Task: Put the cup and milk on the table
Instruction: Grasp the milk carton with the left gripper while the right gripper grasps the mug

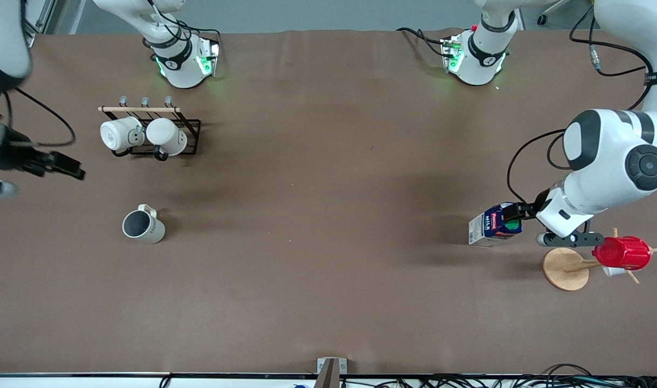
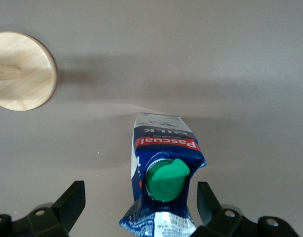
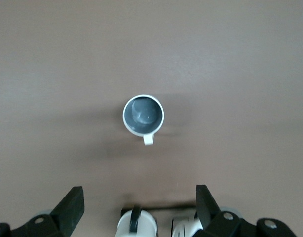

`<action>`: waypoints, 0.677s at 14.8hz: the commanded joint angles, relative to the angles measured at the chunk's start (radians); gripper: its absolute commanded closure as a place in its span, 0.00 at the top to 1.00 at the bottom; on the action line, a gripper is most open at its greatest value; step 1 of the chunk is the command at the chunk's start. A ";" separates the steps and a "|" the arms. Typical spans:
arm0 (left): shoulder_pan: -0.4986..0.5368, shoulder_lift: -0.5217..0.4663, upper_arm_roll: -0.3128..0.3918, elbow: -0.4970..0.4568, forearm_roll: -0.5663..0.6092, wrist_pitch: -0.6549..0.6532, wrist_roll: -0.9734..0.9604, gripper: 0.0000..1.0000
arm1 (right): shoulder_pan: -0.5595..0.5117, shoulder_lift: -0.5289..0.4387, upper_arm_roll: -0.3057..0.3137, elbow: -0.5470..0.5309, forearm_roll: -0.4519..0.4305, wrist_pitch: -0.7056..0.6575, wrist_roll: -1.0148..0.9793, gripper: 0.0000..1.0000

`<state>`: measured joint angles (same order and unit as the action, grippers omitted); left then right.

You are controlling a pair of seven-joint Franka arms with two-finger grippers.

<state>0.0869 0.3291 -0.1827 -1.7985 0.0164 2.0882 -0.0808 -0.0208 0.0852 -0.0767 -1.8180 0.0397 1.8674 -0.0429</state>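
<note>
Cup (image 1: 143, 226): upright on the surface (image 1: 328, 215), lower left of the front frame.
Milk (image 1: 492, 226): standing on the surface, right of the frame.
Left pincer (image 2: 141, 202): spread wide around the milk's top, fingers apart from it.
Right pincer (image 3: 140, 205): wide, empty, high over the cup.

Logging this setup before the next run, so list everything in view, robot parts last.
cup: 1, cream with dark grey inside, upright on the table toward the right arm's end
milk: 1, blue and white carton with green cap, on the table toward the left arm's end
white mugs: 2, white, on a black wire rack, farther from the front camera than the cup
red cup: 1, red ribbed, on a wooden stand beside the milk
table: 1, brown cover
left gripper: 1, jaws open either side of the milk's top
right gripper: 1, jaws open, raised over the cup
</note>
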 commanded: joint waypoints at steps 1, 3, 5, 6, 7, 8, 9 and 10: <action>-0.004 -0.010 -0.007 -0.007 0.020 0.007 -0.004 1.00 | -0.004 0.046 0.000 -0.081 -0.006 0.123 -0.069 1.00; -0.006 0.005 -0.011 -0.007 0.020 0.018 -0.005 1.00 | -0.004 0.112 0.000 -0.128 -0.009 0.249 -0.069 1.00; -0.006 0.018 -0.011 -0.007 0.022 0.027 -0.005 0.93 | -0.005 0.174 0.000 -0.174 -0.011 0.393 -0.080 1.00; -0.006 0.024 -0.011 -0.007 0.022 0.030 -0.005 0.86 | -0.005 0.206 0.000 -0.185 -0.011 0.445 -0.106 1.00; -0.007 0.028 -0.011 -0.005 0.022 0.032 -0.005 0.82 | -0.007 0.237 -0.002 -0.194 -0.012 0.488 -0.136 1.00; -0.007 0.030 -0.011 -0.007 0.020 0.045 -0.005 0.77 | -0.011 0.258 -0.002 -0.204 -0.012 0.530 -0.167 1.00; -0.009 0.033 -0.011 -0.007 0.020 0.052 -0.005 0.73 | -0.022 0.269 -0.002 -0.214 -0.012 0.564 -0.182 1.00; -0.009 0.041 -0.012 -0.005 0.020 0.055 -0.007 0.67 | -0.027 0.278 -0.002 -0.227 -0.012 0.596 -0.190 1.00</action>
<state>0.0795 0.3637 -0.1893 -1.8024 0.0169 2.1229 -0.0806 -0.0267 0.3659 -0.0821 -2.0138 0.0384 2.4125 -0.1953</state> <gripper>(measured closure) 0.229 0.000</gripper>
